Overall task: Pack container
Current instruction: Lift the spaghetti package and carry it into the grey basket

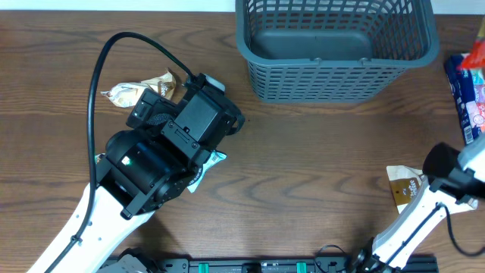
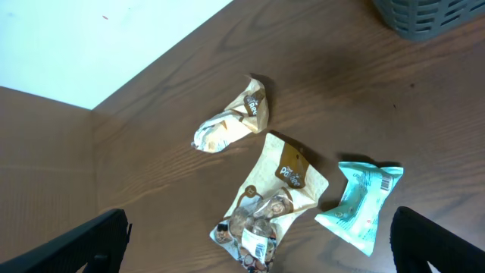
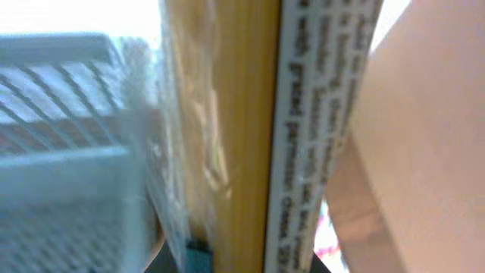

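The grey-blue lattice container (image 1: 333,45) stands at the table's far edge; its corner (image 2: 432,15) shows in the left wrist view. My left gripper (image 2: 258,246) is open and hovers above a cream snack packet (image 2: 276,197). A teal packet (image 2: 360,201) lies to that packet's right and a crumpled cream packet (image 2: 231,121) beyond it. At the table's right edge my right gripper (image 3: 242,258) is shut on a yellow packet with a white printed strip (image 3: 250,129), which fills its view. The container (image 3: 68,144) is blurred at the left there.
A cream and brown packet (image 1: 405,186) lies beside the right arm (image 1: 424,212). A blue packet sits at the right edge, next to the container. The left arm (image 1: 163,152) covers most of the left-hand packets from above; one cream packet (image 1: 140,91) shows past it.
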You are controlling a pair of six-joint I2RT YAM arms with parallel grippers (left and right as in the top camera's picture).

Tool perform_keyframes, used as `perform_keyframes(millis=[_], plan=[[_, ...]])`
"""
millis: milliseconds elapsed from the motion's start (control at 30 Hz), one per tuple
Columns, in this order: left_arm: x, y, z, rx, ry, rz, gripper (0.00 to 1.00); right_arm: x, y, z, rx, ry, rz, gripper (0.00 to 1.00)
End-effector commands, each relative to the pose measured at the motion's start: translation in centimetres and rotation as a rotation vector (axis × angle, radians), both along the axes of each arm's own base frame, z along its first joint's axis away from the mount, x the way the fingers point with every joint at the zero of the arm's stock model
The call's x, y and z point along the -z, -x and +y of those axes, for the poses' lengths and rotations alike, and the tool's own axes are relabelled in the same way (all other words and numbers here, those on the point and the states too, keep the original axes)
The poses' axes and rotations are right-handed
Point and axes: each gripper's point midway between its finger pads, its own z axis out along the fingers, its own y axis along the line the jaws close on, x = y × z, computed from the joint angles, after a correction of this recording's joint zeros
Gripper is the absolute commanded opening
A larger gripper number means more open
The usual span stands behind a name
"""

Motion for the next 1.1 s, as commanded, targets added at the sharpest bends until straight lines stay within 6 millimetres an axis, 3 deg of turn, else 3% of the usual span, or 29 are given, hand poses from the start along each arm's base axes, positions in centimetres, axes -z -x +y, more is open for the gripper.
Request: perform_keyframes(millis=[0, 200, 300, 367, 533, 800, 1067], plan=[[-0.3, 0.1, 0.3, -0.003, 0.005, -0.007, 0.99, -9.1, 3.1, 5.3, -0.098, 0.071, -0.235, 0.01], [-0.1, 0.3, -0.1, 0.010, 0.021, 0.009, 0.99, -15.2, 5.0, 9.6, -0.172, 0.088, -0.426, 0.02], [-0.1, 0.3, -0.1, 0.010, 0.021, 0.009, 0.99, -16.1, 4.6, 11.6, -0.240, 0.050, -0.468, 0.02], [-0.1, 0.3, -0.1, 0.010, 0.020, 0.009, 0.99, -15.7, 3.8, 12.2, -0.254, 0.036, -0.462, 0.01], [0.4, 0.8, 0.5, 0.010, -0.007, 0.039, 0.99, -13.4, 0.2, 13.5, -0.282, -0.022, -0.421, 0.02], [0.8, 1.4, 1.0, 0.010, -0.035, 0.068, 0.99, -6.2, -6.4, 14.5, -0.196, -0.035, -0.260, 0.01], [0.9, 1.6, 1.0, 0.013, -0.035, 0.079, 0.99, 1.0, -9.2, 14.6, -0.173, -0.052, -0.089, 0.01]])
